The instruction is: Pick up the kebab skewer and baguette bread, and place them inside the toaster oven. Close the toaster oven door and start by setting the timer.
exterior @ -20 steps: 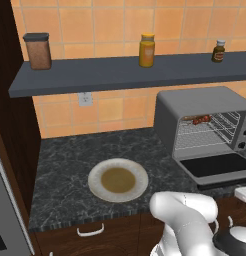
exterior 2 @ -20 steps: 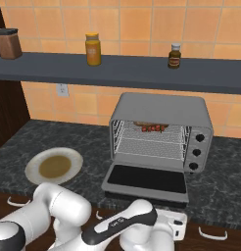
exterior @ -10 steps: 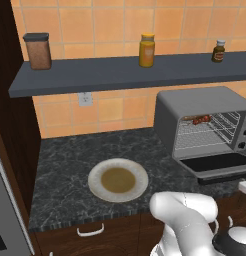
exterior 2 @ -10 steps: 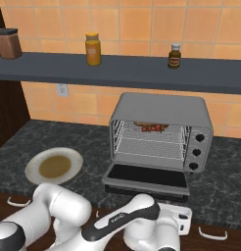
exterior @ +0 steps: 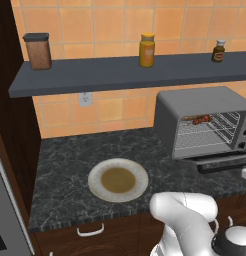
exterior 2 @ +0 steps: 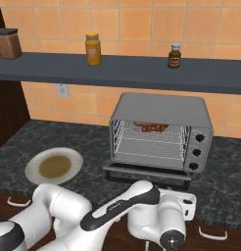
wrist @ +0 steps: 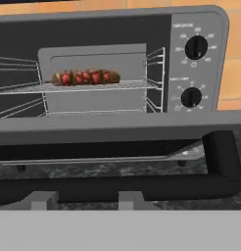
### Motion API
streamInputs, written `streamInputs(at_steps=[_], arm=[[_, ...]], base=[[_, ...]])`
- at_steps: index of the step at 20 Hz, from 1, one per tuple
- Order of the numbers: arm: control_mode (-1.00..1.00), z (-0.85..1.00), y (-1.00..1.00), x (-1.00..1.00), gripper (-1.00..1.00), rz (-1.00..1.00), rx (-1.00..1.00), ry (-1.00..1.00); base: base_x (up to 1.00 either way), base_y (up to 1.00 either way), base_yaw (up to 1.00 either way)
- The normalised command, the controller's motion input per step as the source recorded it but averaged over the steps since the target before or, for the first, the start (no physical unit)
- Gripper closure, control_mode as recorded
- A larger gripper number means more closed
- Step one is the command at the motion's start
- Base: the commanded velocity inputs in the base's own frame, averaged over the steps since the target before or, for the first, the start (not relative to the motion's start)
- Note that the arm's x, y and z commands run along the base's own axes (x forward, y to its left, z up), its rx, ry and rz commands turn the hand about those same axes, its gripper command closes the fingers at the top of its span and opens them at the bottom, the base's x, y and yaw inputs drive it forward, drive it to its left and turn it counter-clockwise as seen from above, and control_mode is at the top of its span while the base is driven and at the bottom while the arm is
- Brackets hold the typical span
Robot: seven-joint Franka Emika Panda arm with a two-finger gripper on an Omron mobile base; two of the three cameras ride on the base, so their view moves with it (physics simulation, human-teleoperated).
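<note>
Comparing with a second ago, I see the oven door and my arm have moved up. At frame centre, the kebab skewer (wrist: pixel 85 77) lies on the rack inside the toaster oven (exterior 2: pixel 160 130), its door (wrist: pixel 117 130) partway up. My gripper (wrist: pixel 85 200) sits beneath the door's handle (wrist: pixel 142 186); I cannot tell its jaw width.

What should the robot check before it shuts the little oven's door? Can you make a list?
1. Skewer is on the rack inside the toaster oven: ok.
2. Bread is inside too: cannot tell for sure; a brown shape lies behind the skewer's chunks, and the plate on the counter holds no loaf.
3. Door is still to be shut: ok, it hangs open with its black handle toward the hand.
4. Gripper is at the handle: ok, its tips sit just below the bar.
5. Gripper has hold of the handle: cannot tell.
6. Nothing lies on the open door: ok.
</note>
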Motion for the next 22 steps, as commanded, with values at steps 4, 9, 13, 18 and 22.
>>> streamInputs(at_steps=[4, 9, 13, 18, 22], arm=[[-1.00, 0.04, 0.30, 0.69, -1.00, 0.00, 0.00, 0.01], [-1.00, 0.00, 0.33, 0.70, -1.00, 0.00, 0.00, 0.03], [-1.00, 0.00, 0.32, 0.69, -1.00, 0.00, 0.00, 0.03], [-1.00, 0.00, 0.40, 0.70, -1.00, 0.00, -0.01, 0.04], [-1.00, 0.00, 0.33, 0.59, -1.00, 0.00, 0.00, 0.04]], base=[[0.00, 0.00, 0.00], [0.00, 0.00, 0.00], [0.00, 0.00, 0.00], [0.00, 0.00, 0.00], [0.00, 0.00, 0.00]])
